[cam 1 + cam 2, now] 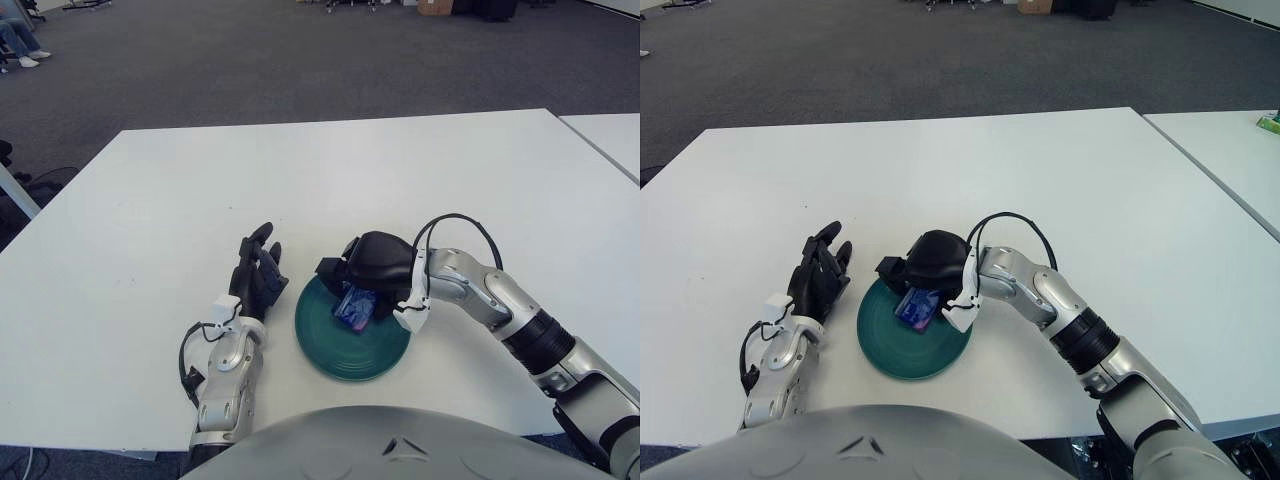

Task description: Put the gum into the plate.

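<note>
- Blue, with a glossy wrapper, the gum [354, 307] sits over the inner part of the plate, toward its far edge, under the right hand; whether it touches the plate bottom cannot be told.
- The right hand [372, 264] is above the far rim of the plate, its dark fingers curled down around the top of the gum packet, holding it.
- The dark green round plate [345, 355] lies on the white surface [330, 170] near the robot's edge, with its near half bare.
- The left hand [256, 275] shows just left of the plate, fingers stretched forward and loosely spread, holding nothing.
- Beyond the surface lies a grey carpeted floor [250, 60].
</note>
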`<control>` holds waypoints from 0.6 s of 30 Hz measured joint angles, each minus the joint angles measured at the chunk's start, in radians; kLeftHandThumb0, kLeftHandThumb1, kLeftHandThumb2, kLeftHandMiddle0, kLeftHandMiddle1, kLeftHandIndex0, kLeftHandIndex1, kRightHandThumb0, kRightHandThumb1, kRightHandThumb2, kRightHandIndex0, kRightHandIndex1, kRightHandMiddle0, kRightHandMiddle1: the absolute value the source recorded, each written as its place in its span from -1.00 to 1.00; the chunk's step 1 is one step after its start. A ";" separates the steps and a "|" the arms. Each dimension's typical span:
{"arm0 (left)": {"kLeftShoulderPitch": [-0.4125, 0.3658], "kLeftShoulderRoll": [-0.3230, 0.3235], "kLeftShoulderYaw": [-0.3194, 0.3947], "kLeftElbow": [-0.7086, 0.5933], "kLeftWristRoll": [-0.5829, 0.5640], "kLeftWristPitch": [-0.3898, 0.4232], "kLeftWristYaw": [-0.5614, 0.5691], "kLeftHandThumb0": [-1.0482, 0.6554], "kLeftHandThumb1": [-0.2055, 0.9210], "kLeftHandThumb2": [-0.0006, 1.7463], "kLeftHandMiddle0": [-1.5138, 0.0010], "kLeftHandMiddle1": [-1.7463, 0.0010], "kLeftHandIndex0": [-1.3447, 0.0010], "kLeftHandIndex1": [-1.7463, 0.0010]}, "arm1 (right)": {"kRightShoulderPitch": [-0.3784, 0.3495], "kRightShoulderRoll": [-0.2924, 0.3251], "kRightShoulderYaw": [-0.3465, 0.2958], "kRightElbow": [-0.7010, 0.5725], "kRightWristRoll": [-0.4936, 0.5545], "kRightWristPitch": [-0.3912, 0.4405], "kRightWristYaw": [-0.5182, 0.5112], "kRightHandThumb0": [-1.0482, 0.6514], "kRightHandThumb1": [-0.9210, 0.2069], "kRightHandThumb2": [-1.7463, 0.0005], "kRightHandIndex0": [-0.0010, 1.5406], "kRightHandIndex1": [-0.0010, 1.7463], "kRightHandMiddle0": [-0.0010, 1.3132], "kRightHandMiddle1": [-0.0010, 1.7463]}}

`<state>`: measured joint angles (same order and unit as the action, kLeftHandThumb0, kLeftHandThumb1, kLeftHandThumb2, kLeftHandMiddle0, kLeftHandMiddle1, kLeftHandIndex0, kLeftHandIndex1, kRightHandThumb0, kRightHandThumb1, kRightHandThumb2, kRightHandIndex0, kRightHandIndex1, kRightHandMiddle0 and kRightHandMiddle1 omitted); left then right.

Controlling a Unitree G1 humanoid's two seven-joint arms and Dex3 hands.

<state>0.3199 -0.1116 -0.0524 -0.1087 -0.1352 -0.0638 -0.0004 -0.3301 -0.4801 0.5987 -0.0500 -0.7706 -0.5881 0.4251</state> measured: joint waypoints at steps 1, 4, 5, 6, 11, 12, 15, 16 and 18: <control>0.000 0.000 -0.002 -0.001 0.000 0.000 0.000 -0.79 1.00 0.18 0.55 1.00 1.00 0.26 | 0.000 0.000 0.000 0.002 0.000 -0.003 -0.001 -0.31 -0.06 -0.40 0.57 1.00 -0.15 1.00; 0.000 0.000 -0.005 -0.003 0.000 0.000 0.002 -0.79 1.00 0.18 0.56 1.00 1.00 0.27 | -0.001 0.003 0.000 0.009 0.000 -0.019 -0.010 -0.29 -0.16 -0.31 0.50 1.00 -0.22 1.00; 0.000 0.000 -0.006 -0.004 0.000 0.000 0.003 -0.79 1.00 0.18 0.56 1.00 1.00 0.27 | -0.001 0.004 0.000 0.013 0.000 -0.029 -0.018 -0.28 -0.18 -0.30 0.49 1.00 -0.23 1.00; 0.000 0.000 -0.006 -0.005 0.000 0.000 0.004 -0.79 1.00 0.18 0.56 1.00 1.00 0.27 | -0.001 0.005 0.000 0.018 0.001 -0.038 -0.026 -0.28 -0.24 -0.25 0.42 1.00 -0.27 1.00; 0.000 0.000 -0.007 -0.005 0.000 0.000 0.009 -0.80 1.00 0.18 0.55 1.00 1.00 0.27 | -0.001 0.008 0.000 0.044 0.006 -0.096 -0.062 -0.22 -0.71 0.18 -0.02 1.00 -0.51 0.98; 0.000 0.000 -0.007 -0.005 0.000 0.000 0.009 -0.80 1.00 0.19 0.55 1.00 1.00 0.28 | -0.001 0.008 0.000 0.046 0.006 -0.105 -0.064 -0.21 -0.82 0.28 -0.08 1.00 -0.55 0.97; 0.000 0.001 -0.007 -0.005 -0.001 0.000 0.009 -0.79 1.00 0.20 0.55 1.00 1.00 0.28 | -0.001 0.006 0.000 0.047 0.005 -0.124 -0.071 -0.36 -0.94 0.31 -0.29 1.00 -0.66 0.88; 0.000 0.001 -0.007 -0.005 -0.001 0.000 0.009 -0.79 1.00 0.20 0.55 1.00 1.00 0.28 | -0.001 0.004 0.000 0.045 0.002 -0.130 -0.071 -0.46 -0.96 0.28 -0.36 1.00 -0.68 0.82; 0.000 0.001 -0.007 -0.005 -0.001 0.000 0.009 -0.78 1.00 0.20 0.55 1.00 1.00 0.29 | -0.001 -0.002 0.000 0.042 -0.005 -0.141 -0.071 -0.56 -0.98 0.23 -0.47 0.93 -0.74 0.74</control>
<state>0.3200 -0.1110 -0.0595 -0.1139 -0.1363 -0.0638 0.0090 -0.3314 -0.4821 0.5986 -0.0082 -0.7758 -0.7290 0.3544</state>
